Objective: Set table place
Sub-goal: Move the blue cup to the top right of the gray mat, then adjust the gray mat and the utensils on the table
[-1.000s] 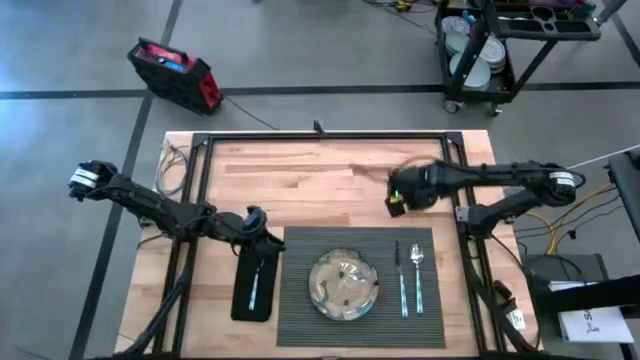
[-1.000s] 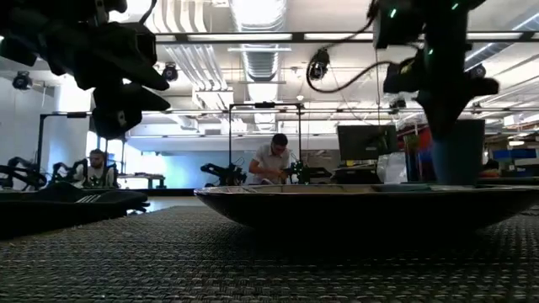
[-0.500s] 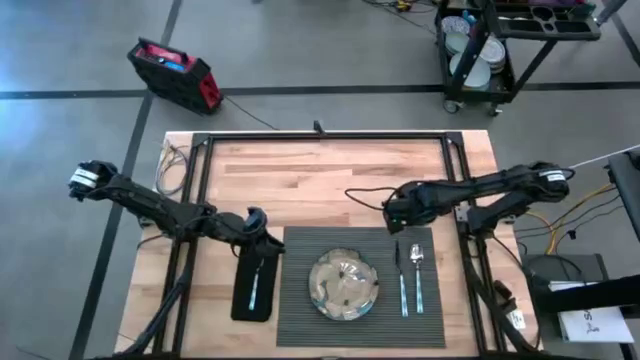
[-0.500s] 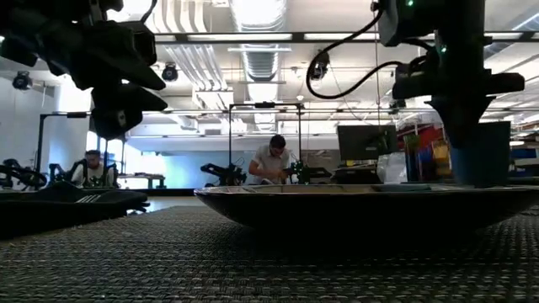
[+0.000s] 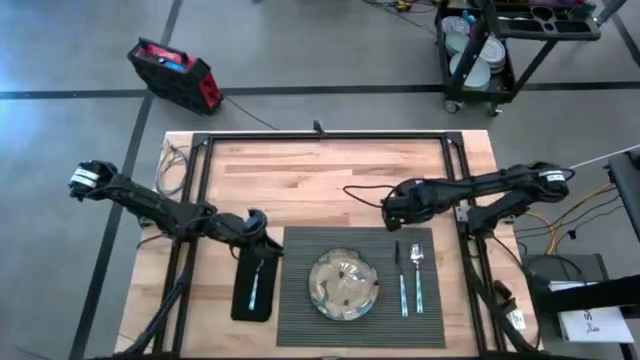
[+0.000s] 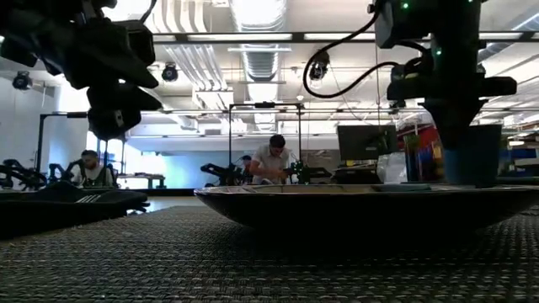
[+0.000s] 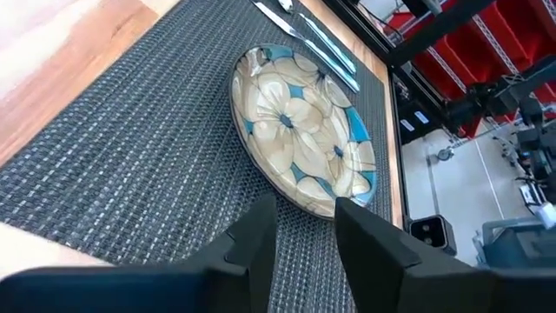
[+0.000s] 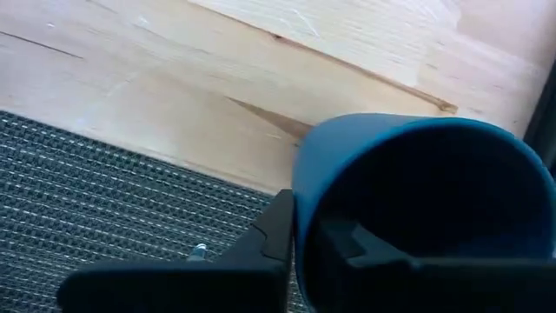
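On the table point(image 5: 320, 165) lies the dark ribbed place mat point(image 5: 300, 300). It carries a flowered plate point(image 5: 343, 285), a knife point(image 5: 400, 275) and a spoon point(image 5: 417, 272). A black napkin point(image 5: 240, 295) with a teal-handled utensil point(image 5: 255, 285) lies left of the mat. My right gripper point(image 5: 392, 212) is shut on a blue cup point(image 6: 472, 156), just beyond the mat's far edge, above the knife. My left gripper point(image 7: 304, 230) stands open over the napkin's far end, with nothing between its fingers. My right gripper holds the blue cup by its wall at the rim point(image 8: 300, 187), one finger inside the cup and one outside. The fingers come from above, pointing down. The cup stays upright. The plate hides its bottom in the low view, so whether it rests on the table cannot be told.
A black metal frame point(image 5: 320, 136) runs around the table, with loose cables point(image 5: 175, 165) at its far left. Bare wood lies beyond the mat's far edge. A red case point(image 5: 175, 75) and a cart point(image 5: 490, 50) stand on the floor behind. People sit in the room beyond.
My right gripper has carried the blue cup down and a little toward the table's near edge, close to the place mat's far edge. The cup has stayed upright. In the last half second it has barely moved.
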{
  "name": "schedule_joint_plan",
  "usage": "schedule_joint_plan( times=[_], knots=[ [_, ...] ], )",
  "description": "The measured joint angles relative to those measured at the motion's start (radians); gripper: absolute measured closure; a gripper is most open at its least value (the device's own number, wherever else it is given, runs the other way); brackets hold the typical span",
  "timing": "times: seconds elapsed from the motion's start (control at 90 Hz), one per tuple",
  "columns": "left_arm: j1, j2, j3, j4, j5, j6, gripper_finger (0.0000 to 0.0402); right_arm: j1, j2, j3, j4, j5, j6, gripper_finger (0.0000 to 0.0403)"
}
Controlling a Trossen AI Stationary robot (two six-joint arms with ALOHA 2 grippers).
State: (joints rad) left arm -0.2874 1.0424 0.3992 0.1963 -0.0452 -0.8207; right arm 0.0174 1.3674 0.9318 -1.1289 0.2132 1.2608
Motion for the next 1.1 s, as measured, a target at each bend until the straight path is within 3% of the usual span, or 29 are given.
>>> schedule_joint_plan(
  times=[0.456, 0.8, 0.944, 1.033, 1.1],
  knots=[
    [-0.001, 0.000, 0.000, -0.005, 0.007, 0.000, 0.0300, 0.000, -0.005, 0.005, -0.003, 0.034, 0.022, 0.0295],
    [-0.001, 0.000, 0.000, -0.004, 0.006, 0.026, 0.0301, 0.118, -0.045, 0.170, -0.027, 0.152, 0.075, 0.0246],
    [-0.001, 0.012, 0.000, -0.043, 0.006, 0.079, 0.0330, 0.222, -0.019, 0.204, -0.026, 0.154, 0.179, 0.0272],
    [-0.001, 0.044, 0.000, -0.064, 0.008, 0.114, 0.0381, 0.305, 0.011, 0.204, -0.020, 0.154, 0.276, 0.0325],
    [0.000, 0.073, 0.000, -0.061, 0.009, 0.136, 0.0393, 0.373, 0.036, 0.194, -0.010, 0.154, 0.358, 0.0375]
  ],
)
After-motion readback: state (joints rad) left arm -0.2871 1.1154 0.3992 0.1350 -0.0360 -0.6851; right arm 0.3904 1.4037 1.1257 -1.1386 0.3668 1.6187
